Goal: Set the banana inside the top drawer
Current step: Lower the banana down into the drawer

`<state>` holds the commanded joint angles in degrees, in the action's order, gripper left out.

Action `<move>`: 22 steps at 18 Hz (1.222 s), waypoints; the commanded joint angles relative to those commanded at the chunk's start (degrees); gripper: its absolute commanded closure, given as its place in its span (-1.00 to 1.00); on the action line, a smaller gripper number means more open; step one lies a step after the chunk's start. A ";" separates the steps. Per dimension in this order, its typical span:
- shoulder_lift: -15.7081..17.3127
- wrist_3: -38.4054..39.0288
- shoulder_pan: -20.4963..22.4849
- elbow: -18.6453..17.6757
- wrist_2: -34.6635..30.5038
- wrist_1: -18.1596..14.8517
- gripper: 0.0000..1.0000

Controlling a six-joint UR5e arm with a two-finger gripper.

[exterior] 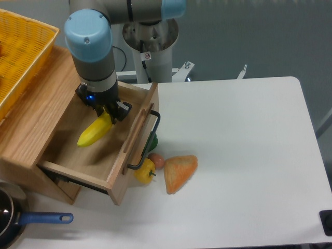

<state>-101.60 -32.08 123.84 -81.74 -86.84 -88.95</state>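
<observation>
The yellow banana (93, 133) hangs over the inside of the open top drawer (104, 163), a light oak box with a black bar handle (146, 141) on its front panel. My gripper (106, 112) is shut on the banana's upper end, and the free end points down to the left, close above the drawer floor. Whether the banana touches the floor I cannot tell. The gripper's fingers are in plain view below the arm's wrist.
A yellow wicker basket (21, 49) sits on the cabinet top at the far left. In front of the drawer lie a small yellow pepper (144, 170), a small reddish ball (157, 161), an orange wedge (179, 173) and a green item (154, 142). A blue-handled pan (31, 220) sits bottom left.
</observation>
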 joint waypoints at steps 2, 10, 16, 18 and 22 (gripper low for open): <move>-0.17 0.00 0.00 0.00 0.00 0.00 0.10; -0.44 0.00 -0.26 0.17 0.09 0.09 0.08; -0.53 -0.17 -0.18 0.17 0.00 0.09 0.02; -0.53 -0.17 -0.18 0.17 0.00 0.09 0.02; -0.44 -0.17 -0.18 0.17 0.00 0.09 -0.04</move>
<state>-102.04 -32.26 123.66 -81.56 -86.84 -88.86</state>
